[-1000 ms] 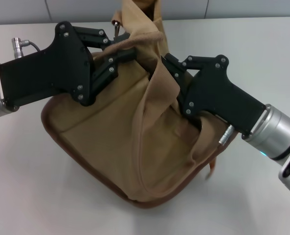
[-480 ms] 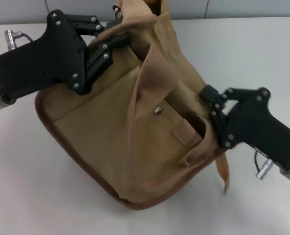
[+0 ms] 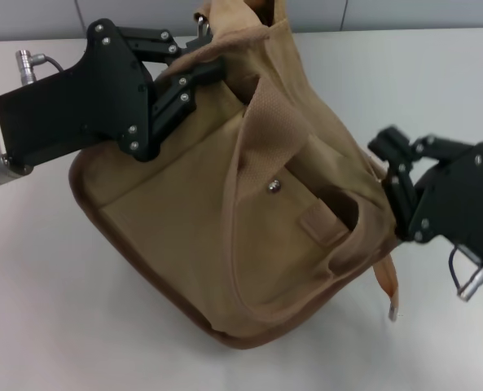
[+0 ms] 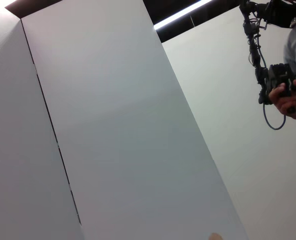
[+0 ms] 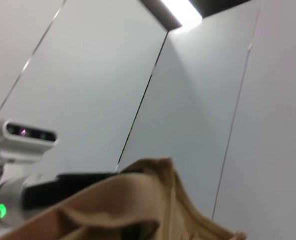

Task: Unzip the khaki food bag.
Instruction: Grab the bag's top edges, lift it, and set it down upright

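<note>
Two black grippers flank the boxy tan canvas khaki food bag [image 3: 225, 220], which hangs tilted above the white table [image 3: 46, 309]. Left gripper [image 3: 199, 72] is at the bag's top far edge, fingers closed on a fold of canvas beside the metal zipper ring [image 3: 200, 23]. Right gripper [image 3: 388, 167] is just beside the bag's right side; its fingers are nearly closed. Front pocket snap [image 3: 274, 186] faces up.

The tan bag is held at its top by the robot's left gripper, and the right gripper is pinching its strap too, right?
Not quite. In the head view the left gripper does hold the khaki food bag at its top, but the right gripper is off the bag, beside it.
</note>
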Action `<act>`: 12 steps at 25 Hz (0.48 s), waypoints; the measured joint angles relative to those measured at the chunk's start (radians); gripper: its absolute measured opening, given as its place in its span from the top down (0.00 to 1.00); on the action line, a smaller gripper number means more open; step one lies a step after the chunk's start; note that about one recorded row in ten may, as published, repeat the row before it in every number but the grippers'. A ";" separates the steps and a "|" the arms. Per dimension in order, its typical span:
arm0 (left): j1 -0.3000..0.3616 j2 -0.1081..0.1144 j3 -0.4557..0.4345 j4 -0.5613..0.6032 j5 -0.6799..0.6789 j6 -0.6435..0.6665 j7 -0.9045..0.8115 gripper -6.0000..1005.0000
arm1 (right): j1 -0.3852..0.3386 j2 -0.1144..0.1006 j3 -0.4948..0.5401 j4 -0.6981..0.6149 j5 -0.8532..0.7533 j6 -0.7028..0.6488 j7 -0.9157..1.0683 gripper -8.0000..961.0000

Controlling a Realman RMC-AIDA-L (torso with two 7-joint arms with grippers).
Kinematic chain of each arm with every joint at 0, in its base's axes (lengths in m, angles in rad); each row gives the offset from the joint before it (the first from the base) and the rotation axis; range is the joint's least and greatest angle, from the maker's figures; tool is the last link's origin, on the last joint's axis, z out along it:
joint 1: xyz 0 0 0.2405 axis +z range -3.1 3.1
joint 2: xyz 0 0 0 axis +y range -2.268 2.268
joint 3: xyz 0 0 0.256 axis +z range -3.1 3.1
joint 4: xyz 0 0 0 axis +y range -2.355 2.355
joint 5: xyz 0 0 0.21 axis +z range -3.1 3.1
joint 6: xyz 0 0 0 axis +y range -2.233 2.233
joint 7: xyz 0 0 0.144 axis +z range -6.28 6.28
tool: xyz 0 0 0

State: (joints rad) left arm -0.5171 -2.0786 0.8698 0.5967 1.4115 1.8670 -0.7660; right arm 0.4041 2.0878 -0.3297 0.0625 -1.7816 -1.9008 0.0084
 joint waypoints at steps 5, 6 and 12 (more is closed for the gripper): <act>0.002 0.000 0.001 0.000 0.000 -0.001 0.001 0.90 | 0.051 0.000 0.043 0.019 0.002 0.009 0.015 0.92; 0.003 0.000 0.001 0.000 0.000 -0.001 0.001 0.90 | 0.063 0.000 0.046 0.019 0.002 0.019 0.020 0.91; 0.000 0.000 0.002 0.000 0.000 -0.002 0.002 0.90 | 0.122 -0.001 0.037 0.019 -0.010 0.065 0.060 0.67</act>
State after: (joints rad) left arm -0.5167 -2.0785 0.8714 0.5966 1.4114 1.8651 -0.7639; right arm 0.5266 2.0871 -0.2930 0.0811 -1.7913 -1.8358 0.0683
